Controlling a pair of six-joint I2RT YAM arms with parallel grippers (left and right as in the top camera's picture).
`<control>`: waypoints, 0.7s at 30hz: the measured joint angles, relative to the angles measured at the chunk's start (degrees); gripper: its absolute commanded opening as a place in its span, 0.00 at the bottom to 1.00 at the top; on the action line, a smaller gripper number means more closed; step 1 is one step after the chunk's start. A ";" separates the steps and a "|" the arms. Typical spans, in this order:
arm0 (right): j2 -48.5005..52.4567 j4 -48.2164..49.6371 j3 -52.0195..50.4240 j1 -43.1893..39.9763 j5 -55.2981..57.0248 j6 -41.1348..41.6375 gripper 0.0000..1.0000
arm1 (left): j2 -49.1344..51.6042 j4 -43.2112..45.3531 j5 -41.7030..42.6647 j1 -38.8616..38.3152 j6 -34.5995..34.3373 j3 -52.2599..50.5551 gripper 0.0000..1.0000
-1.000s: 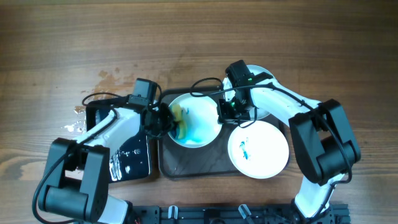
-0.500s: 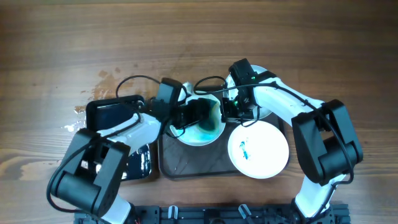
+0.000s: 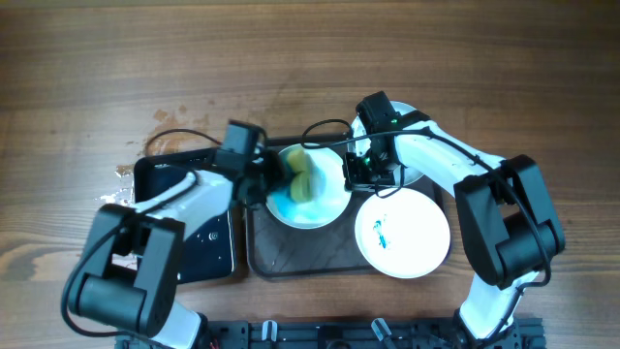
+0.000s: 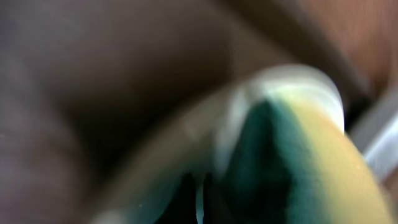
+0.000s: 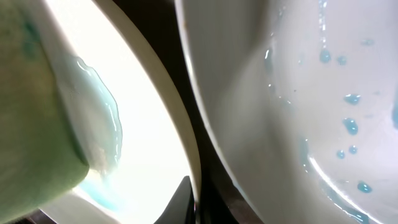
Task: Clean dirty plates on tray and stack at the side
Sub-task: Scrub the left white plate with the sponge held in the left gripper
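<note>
On the dark tray sits a pale blue plate with a wet blue film. My left gripper is shut on a yellow-green sponge that presses on this plate. The left wrist view is blurred and shows only the sponge against the plate rim. My right gripper is shut on the plate's right rim. A white plate with a blue smear lies at the tray's right end. Another white plate is half hidden under the right arm.
A smaller glossy black tray with wet streaks lies left of the dark tray, under the left arm. Water spots mark the wooden table beside it. Cables loop above the plates.
The left gripper swept the sponge to the right across the pale blue plate and then back to its left-centre. The blue film is now spread thin. The right gripper has not moved.
</note>
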 measured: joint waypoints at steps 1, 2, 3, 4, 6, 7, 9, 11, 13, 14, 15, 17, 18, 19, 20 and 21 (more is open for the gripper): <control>0.00 -0.02 0.00 0.00 -0.42 -0.09 0.05 | -0.20 -0.37 -1.42 1.86 -0.07 0.28 0.04; 0.00 0.07 0.00 0.26 -0.66 -0.13 0.04 | -0.22 -0.68 -1.60 2.93 -0.07 0.37 0.04; 0.00 -0.11 0.00 0.61 -0.63 -0.13 0.05 | -0.24 -0.79 -1.66 3.13 -0.07 0.39 0.04; 0.00 -0.20 0.00 0.87 -0.68 -0.13 0.05 | -0.33 -1.16 -1.86 3.26 -0.07 0.44 0.04; 0.00 -0.17 0.00 1.09 -0.87 -0.13 0.04 | -0.46 -2.32 -2.16 3.50 -0.07 0.66 0.04; 0.00 -0.17 0.00 1.09 -0.96 -0.13 0.04 | -0.70 -4.20 -2.91 3.52 -0.11 1.16 0.04; 0.00 -0.13 0.00 1.18 -1.33 -0.13 0.05 | -1.16 -6.19 -3.74 3.52 -0.02 1.44 0.04; 0.00 -0.15 0.00 1.25 -1.60 -0.13 0.05 | -1.51 -7.23 -4.00 3.52 0.22 1.53 0.04; 0.00 -0.17 0.00 1.25 -1.75 -0.13 0.04 | -1.68 -7.34 -3.72 3.52 0.63 1.51 0.04; 0.00 -0.17 0.00 1.25 -1.75 -0.13 0.05 | -1.73 -7.21 -3.50 3.54 0.87 1.49 0.04; 0.00 -0.20 0.00 1.25 -1.75 -0.13 0.05 | -1.75 -6.93 -3.19 3.58 1.03 1.38 0.04; 0.00 -0.37 0.00 1.22 -1.68 -0.13 0.05 | -1.81 -5.97 -1.95 3.82 1.11 1.14 0.04; 0.00 -0.50 0.00 1.22 -1.51 -0.13 0.04 | -1.90 -4.81 -1.05 4.07 1.22 0.92 0.04; 0.00 -0.68 0.00 1.22 -1.29 -0.13 0.05 | -2.08 -3.50 -0.07 4.37 1.31 0.74 0.04; 0.00 -0.85 0.00 1.18 -1.20 -0.13 0.05 | -2.25 -2.49 0.74 4.57 1.33 0.63 0.04; 0.00 -1.03 0.00 1.14 -1.05 -0.13 0.05 | -2.45 -1.29 1.57 4.79 1.33 0.57 0.04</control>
